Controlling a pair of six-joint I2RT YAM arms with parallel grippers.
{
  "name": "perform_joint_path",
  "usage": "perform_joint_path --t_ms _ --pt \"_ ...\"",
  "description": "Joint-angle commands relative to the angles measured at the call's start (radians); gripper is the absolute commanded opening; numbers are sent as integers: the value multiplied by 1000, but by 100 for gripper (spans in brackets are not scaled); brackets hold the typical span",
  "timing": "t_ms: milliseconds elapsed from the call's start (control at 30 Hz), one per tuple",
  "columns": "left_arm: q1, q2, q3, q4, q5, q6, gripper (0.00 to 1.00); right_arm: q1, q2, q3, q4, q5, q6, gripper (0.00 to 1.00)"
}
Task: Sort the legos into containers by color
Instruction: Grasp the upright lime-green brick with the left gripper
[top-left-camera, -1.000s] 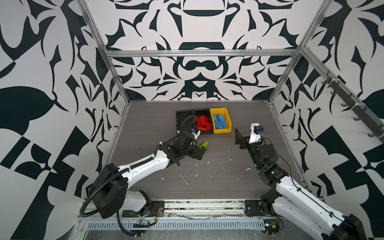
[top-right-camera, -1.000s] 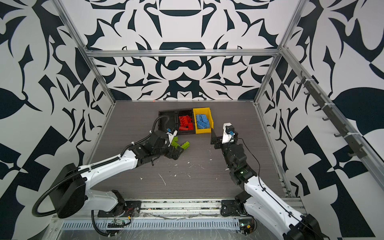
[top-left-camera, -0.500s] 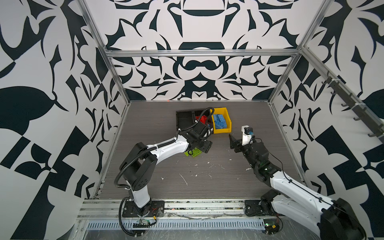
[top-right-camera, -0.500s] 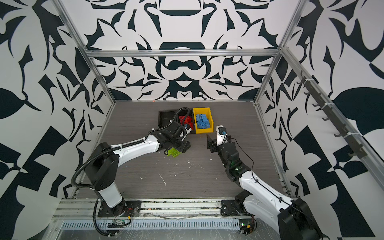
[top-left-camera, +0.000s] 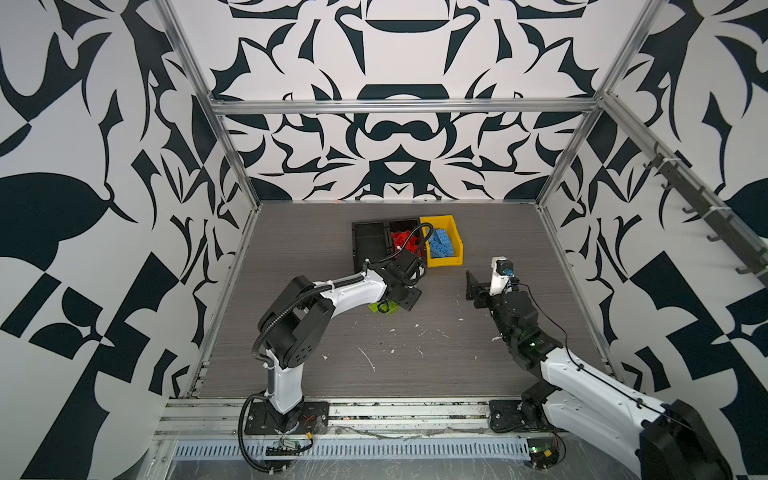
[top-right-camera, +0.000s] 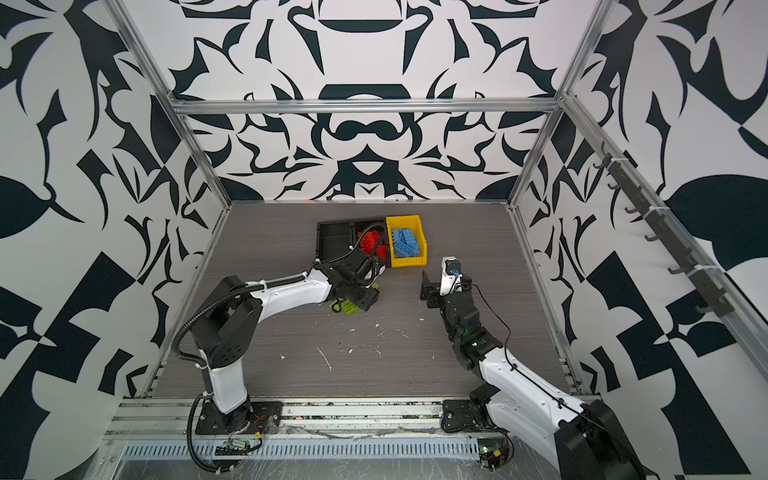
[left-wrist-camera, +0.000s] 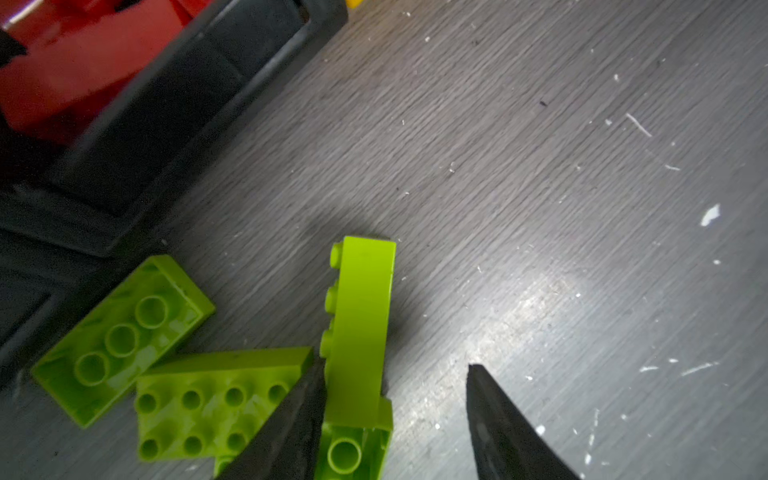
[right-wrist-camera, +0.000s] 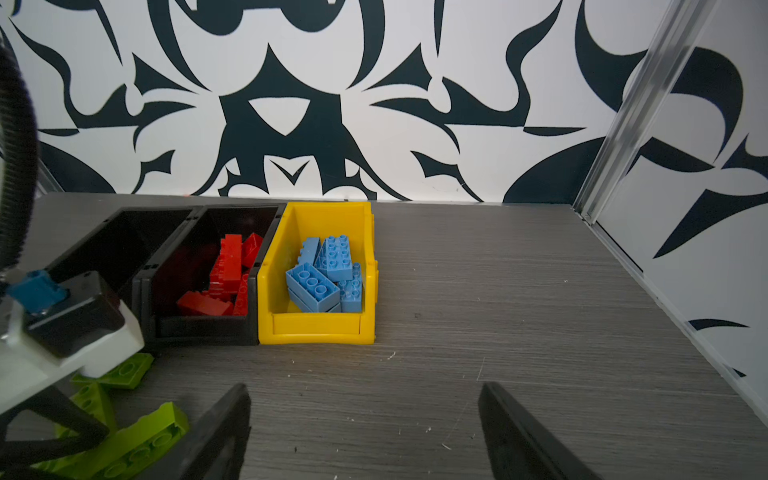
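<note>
Low over the gray counter (left-wrist-camera: 561, 145), the left gripper (left-wrist-camera: 395, 370) straddles a lime green brick (left-wrist-camera: 361, 316) standing on its long edge. One finger (left-wrist-camera: 291, 428) sits right against the brick's studded side, while the other finger (left-wrist-camera: 507, 436) stands clear of its smooth face, so the jaws are parted and not clamped. Just outside the touching finger lie a studs-up lime brick (left-wrist-camera: 216, 399) and, beside it, an overturned lime brick (left-wrist-camera: 120, 336). Beyond them is a black bin (left-wrist-camera: 137, 137) holding red bricks (left-wrist-camera: 62, 75).

The right gripper (right-wrist-camera: 363, 390) hangs released, nothing between its wide-set fingers, well apart from the lime cluster. Ahead of it a yellow bin (right-wrist-camera: 316, 328) holds light blue bricks (right-wrist-camera: 324, 274), and it touches the black bin's side.
</note>
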Motion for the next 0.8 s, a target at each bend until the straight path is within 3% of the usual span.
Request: perform_joint_path --t_ms 0,467,767 --pt "-3 24 8 17 -3 17 51 -1 8 48 25 8 5 88" --pt "-3 60 17 47 -46 25 43 -2 32 55 25 1 1 89" --pt "-3 25 -6 76 -27 8 27 -1 44 61 21 -20 4 89"
